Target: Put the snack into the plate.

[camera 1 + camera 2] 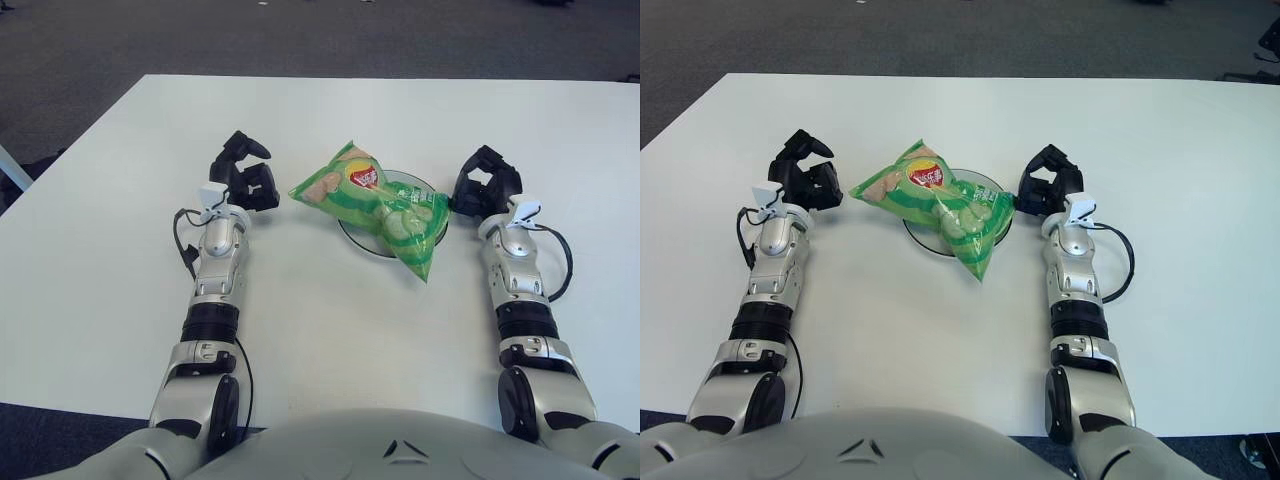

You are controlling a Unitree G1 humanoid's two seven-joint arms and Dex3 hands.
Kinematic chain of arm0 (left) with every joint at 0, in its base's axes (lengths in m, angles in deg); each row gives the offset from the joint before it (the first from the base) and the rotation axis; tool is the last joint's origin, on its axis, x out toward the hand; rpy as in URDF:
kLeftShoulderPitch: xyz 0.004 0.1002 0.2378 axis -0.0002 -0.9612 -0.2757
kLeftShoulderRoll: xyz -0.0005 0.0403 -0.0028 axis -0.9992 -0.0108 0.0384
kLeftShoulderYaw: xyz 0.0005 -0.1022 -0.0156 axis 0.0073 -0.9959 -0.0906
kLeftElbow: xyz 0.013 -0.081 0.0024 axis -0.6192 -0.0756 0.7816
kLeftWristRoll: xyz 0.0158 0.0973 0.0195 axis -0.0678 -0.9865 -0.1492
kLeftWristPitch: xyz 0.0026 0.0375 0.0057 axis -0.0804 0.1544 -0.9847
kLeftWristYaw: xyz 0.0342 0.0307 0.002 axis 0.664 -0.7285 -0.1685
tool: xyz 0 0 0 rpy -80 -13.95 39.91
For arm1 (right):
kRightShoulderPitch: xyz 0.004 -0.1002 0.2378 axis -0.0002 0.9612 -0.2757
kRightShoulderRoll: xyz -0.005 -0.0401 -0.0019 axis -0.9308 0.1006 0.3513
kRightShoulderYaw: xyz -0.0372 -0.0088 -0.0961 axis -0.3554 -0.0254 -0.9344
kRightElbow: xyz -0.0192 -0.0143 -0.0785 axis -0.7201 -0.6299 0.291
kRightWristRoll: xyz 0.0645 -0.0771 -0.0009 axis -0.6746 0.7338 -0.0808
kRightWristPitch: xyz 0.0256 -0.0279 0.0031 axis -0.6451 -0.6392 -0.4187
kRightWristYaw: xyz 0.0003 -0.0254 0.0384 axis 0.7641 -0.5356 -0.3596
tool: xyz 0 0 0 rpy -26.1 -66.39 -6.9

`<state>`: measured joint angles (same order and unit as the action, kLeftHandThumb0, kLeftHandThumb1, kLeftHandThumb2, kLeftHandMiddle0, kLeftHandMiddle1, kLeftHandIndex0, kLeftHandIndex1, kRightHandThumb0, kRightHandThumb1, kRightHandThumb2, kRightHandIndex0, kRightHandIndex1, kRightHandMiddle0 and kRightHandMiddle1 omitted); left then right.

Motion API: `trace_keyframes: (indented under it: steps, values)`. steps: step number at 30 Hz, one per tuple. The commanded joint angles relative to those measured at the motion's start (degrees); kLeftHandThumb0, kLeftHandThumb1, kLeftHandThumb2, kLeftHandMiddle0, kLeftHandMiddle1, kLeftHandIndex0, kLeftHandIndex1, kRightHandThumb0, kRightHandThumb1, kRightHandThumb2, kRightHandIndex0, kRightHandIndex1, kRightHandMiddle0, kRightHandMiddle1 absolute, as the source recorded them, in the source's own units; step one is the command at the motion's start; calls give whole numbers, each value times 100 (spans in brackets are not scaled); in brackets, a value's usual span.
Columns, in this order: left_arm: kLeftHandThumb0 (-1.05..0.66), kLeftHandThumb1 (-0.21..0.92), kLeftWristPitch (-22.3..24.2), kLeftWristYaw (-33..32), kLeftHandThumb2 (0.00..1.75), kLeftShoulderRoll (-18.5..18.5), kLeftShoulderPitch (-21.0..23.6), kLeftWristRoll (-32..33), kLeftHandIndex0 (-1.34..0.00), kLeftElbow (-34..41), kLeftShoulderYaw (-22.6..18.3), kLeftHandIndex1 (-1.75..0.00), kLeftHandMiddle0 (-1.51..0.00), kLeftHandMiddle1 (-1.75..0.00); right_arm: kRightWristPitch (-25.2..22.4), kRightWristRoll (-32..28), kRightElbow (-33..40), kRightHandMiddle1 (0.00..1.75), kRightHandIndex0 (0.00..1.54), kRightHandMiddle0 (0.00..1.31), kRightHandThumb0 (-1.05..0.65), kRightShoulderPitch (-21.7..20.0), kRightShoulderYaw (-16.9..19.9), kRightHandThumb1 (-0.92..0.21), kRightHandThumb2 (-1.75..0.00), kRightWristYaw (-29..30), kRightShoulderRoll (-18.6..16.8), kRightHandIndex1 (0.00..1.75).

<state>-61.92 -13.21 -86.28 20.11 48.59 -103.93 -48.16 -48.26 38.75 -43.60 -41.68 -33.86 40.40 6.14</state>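
A white table (330,330) fills the view, with both forearms stretched forward on either side of its middle. At the centre a green snack bag (375,207) lies across a small plate (356,234), covering most of it; the bag's near corner hangs past the rim toward the robot and its far-left corner juts out over bare table.

Judging by this, the placing step looks all but done: the bag is on the plate and what remains is letting go and drawing back. The next move calls for the right hand (484,188) to clear the bag's right edge without dragging it off the plate.

That hand sits just beside the bag's right corner, fingers curled in a loose arch; whether a fingertip pinches the corner or merely touches it cannot be told. The left hand (244,175) shows apart from the bag on its left side, fingers curled and holding nothing.
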Motion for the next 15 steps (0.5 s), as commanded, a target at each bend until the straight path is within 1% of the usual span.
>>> trace_keyframes:
  steps: [1, 9, 15]
  values:
    - [-51, 24, 90, -60, 140, 183, -689, -64, -67, -276, 53, -175, -130, -175, -11, 139, -329, 175, 136, 73, -54, 543, -56, -18, -148, 135, -127, 175]
    - [-51, 24, 142, -84, 141, 185, -730, -85, -67, -212, 66, -175, -131, -175, -260, 302, -254, 175, 135, 73, -54, 543, -115, -18, -149, 407, -121, 175]
    - [-51, 25, 174, -43, 140, 157, -751, -94, -67, -197, 80, -175, -131, -175, -412, 326, -211, 175, 135, 73, -54, 536, -142, -18, -149, 504, -124, 175]
